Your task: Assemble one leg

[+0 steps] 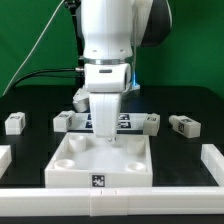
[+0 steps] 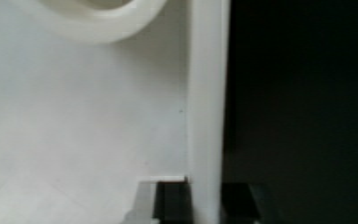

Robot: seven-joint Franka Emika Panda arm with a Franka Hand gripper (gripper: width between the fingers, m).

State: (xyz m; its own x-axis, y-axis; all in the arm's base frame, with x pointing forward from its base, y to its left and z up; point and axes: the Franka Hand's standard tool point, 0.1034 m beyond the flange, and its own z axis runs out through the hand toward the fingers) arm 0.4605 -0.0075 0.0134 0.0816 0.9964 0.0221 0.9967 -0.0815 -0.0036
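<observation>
On black table (image 1: 30, 145): 4 legs (image 1: 14, 122) (image 1: 67, 120) (image 1: 150, 122) (image 1: 184, 124), 1 tray (image 1: 60, 172) | hand (image 2: 208, 205) astride tray wall (image 2: 208, 100) (clamped or not, cannot tell)

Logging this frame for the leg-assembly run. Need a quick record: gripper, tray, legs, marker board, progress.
gripper: low at the tray's rear wall as the exterior view shows it, one finger on each side of the wall; grip unclear
tray: flat on the table, no leg in it
legs: four loose, two at the exterior view's left, two at its right
marker board: behind the tray, partly hidden by the arm
progress: no leg fitted yet
</observation>
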